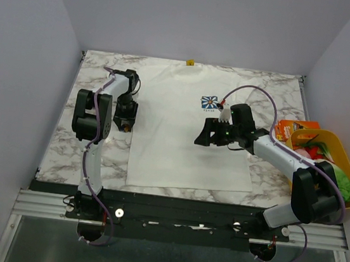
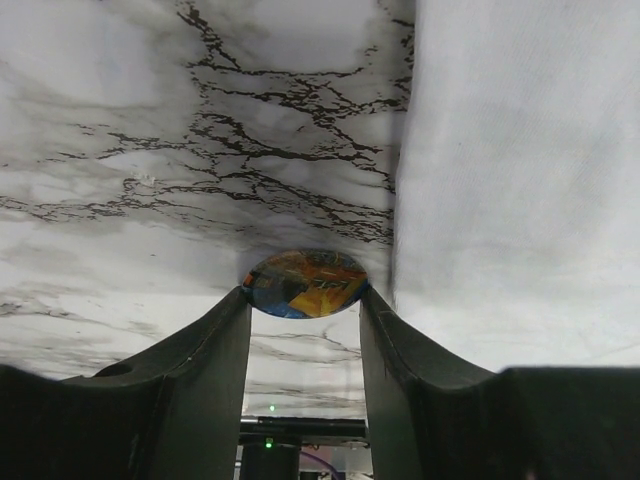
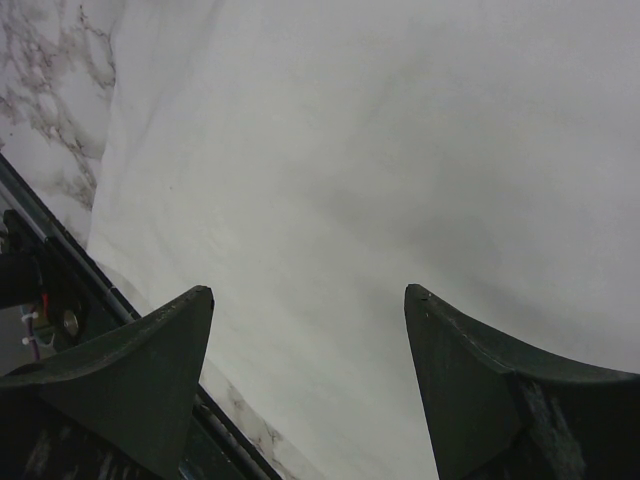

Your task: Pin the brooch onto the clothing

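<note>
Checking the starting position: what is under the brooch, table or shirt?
Marble table surrounds the brooch, which sits beside the T-shirt edge, not on it, between the fingertips of the left pincer. Its underside and pin are covered, so contact with the table cannot be confirmed.

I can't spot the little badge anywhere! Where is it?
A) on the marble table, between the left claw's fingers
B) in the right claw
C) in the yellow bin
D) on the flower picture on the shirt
A: the left wrist view shows the brooch lying on the marble table between the left claw fingers, just beside the T-shirt edge.
</note>
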Robot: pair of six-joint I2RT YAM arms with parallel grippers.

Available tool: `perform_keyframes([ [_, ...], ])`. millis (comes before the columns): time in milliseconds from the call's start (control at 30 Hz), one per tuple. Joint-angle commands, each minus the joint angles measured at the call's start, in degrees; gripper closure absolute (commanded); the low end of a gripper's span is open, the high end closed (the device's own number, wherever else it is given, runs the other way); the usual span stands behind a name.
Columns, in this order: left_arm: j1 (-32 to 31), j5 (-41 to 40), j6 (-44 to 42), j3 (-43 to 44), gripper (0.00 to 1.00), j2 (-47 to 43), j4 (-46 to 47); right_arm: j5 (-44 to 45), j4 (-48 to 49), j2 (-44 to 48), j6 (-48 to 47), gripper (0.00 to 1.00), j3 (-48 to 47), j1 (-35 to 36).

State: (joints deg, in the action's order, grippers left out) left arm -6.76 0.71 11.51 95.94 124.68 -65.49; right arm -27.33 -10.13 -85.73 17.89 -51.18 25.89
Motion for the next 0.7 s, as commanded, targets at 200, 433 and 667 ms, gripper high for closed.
perform_keyframes([
  [200,-0.1,-0.3,0.3,-0.2,0.67,-4.2,2.7,-0.4,-1.5,0.4,-1.1,0.14,-0.4,0.4],
  [433,-0.2,0.3,1.3,3.1,0.67,-11.1,2.1,-0.4,-2.0,1.3,-1.9,0.14,-1.5,0.3],
  [667,-1.1,13.3,2.2,2.3,0.69,-19.4,7.8,-1.1,-1.2,3.7,-2.4,0.14,-3.8,0.4],
])
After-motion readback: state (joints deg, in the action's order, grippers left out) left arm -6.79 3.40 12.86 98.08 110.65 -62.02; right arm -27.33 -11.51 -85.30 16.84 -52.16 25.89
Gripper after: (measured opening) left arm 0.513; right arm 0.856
